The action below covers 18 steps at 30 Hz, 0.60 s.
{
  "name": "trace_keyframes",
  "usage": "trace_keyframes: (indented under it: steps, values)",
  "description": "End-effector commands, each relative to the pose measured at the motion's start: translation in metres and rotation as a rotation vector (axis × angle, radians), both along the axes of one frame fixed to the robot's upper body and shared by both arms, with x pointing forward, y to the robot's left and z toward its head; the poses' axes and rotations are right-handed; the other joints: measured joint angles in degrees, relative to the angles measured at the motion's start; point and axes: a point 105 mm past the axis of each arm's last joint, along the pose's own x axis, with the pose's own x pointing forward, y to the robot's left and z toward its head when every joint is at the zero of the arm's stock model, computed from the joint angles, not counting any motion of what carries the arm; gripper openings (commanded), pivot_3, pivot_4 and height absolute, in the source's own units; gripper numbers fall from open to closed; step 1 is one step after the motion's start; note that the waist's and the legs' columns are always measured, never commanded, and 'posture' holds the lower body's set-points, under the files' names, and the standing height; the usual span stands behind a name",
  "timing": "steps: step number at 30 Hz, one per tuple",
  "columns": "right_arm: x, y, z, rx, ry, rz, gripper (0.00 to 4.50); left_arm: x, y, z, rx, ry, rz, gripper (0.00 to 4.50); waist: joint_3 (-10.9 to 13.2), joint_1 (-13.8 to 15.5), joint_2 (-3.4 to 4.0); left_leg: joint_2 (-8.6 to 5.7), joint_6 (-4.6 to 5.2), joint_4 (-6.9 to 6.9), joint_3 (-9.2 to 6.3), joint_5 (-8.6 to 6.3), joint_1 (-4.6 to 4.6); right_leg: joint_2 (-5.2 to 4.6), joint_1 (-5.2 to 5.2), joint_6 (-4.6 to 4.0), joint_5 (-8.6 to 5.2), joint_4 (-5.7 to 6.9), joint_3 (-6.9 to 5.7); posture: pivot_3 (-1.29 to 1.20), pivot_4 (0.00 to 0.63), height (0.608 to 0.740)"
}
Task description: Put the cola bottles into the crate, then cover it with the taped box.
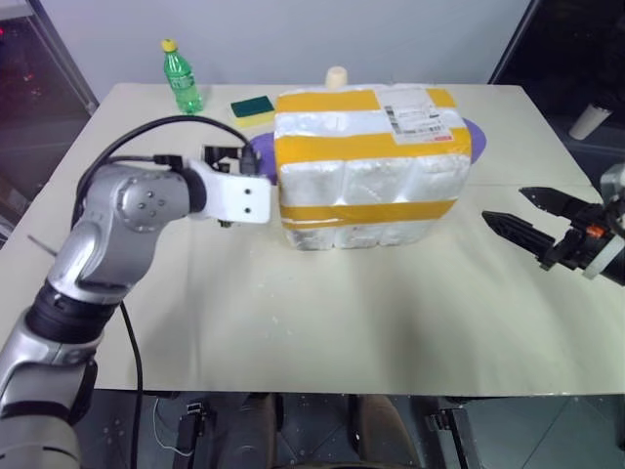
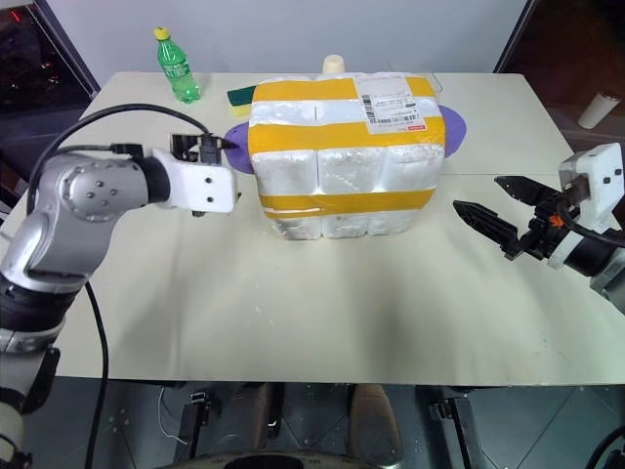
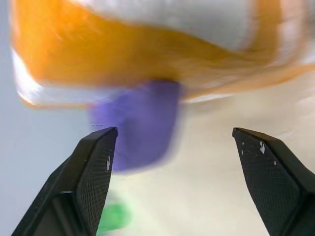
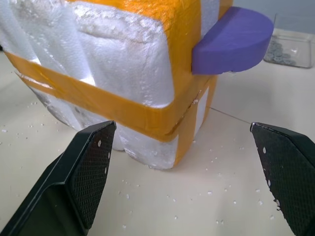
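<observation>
Your taped box (image 1: 371, 166) stands mid-frame hiding whatever lies beneath (left wrist view blurred), left gripper (image 3: 172, 142) spread beside its left end, right gripper (image 1: 532, 220) parted at right.

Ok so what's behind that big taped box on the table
Behind the taped box a purple piece pokes out at both ends, with a cream-coloured object and a green-and-yellow sponge further back. The box hides the rest of the purple piece and anything directly behind or under it.
</observation>
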Motion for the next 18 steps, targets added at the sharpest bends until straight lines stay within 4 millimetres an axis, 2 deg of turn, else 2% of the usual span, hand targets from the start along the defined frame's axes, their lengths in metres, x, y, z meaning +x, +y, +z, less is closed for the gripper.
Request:
trace_keyframes:
  steps: [1, 4, 6, 8, 13, 16, 18]
  values:
    - [-0.004, 0.002, 0.01, -0.017, -0.038, 0.022, 4.5, -0.018, 0.008, 0.021, -0.315, 0.126, -0.053, 3.87, 0.0, 0.14, 0.0, 0.0, 0.0, 0.02, 0.0, 0.0, -0.01, 0.0, 0.01, 0.0, 0.0, 0.0, 0.0, 0.0, 0.15, 0.739]
    - [-0.004, 0.002, 0.008, -0.024, -0.025, 0.032, 4.5, -0.043, 0.02, 0.017, -0.515, 0.407, -0.135, 3.87, 0.0, 0.02, 0.0, 0.0, 0.0, 0.03, 0.0, 0.0, 0.0, 0.0, 0.02, 0.0, 0.0, -0.01, 0.0, 0.0, 0.15, 0.739]
    - [-0.005, 0.001, 0.006, -0.039, -0.006, 0.048, 4.5, -0.061, 0.04, 0.022, -0.703, 0.683, -0.161, 3.87, 0.0, -0.31, 0.01, 0.01, 0.0, 0.0, -0.01, 0.0, 0.02, 0.0, 0.01, -0.01, -0.01, 0.01, 0.0, 0.0, 0.15, 0.739]
    - [-0.007, 0.002, 0.004, -0.058, 0.017, 0.082, 4.5, -0.065, 0.061, 0.03, -0.828, 0.828, -0.143, 3.87, 0.01, -0.34, 0.01, 0.03, 0.0, -0.02, -0.02, 0.0, 0.04, 0.03, -0.02, -0.02, -0.01, 0.04, -0.01, 0.0, 0.15, 0.739]
    - [-0.017, 0.01, 0.016, -0.104, 0.043, 0.234, 4.5, -0.062, 0.1, 0.031, -0.855, 0.945, -0.046, 3.87, 0.0, -0.26, 0.03, 0.03, 0.0, -0.02, 0.03, 0.0, 0.16, 0.02, 0.09, -0.19, -0.11, 0.02, 0.0, 0.0, 0.15, 0.739]
    - [-0.019, 0.016, 0.024, -0.124, 0.031, 0.296, 4.5, -0.055, 0.108, 0.028, -0.821, 0.933, -0.002, 3.87, 0.0, 0.12, 0.02, 0.03, 0.0, -0.02, 0.02, 0.0, 0.16, 0.02, 0.11, -0.22, -0.12, -0.01, -0.01, 0.0, 0.15, 0.739]
    - [-0.018, 0.018, 0.027, -0.127, 0.023, 0.315, 4.5, -0.05, 0.107, 0.029, -0.816, 0.923, -0.004, 3.87, 0.0, 0.19, 0.01, 0.03, 0.0, -0.02, 0.01, 0.0, 0.15, 0.02, 0.11, -0.22, -0.12, -0.03, -0.01, 0.0, 0.15, 0.739]
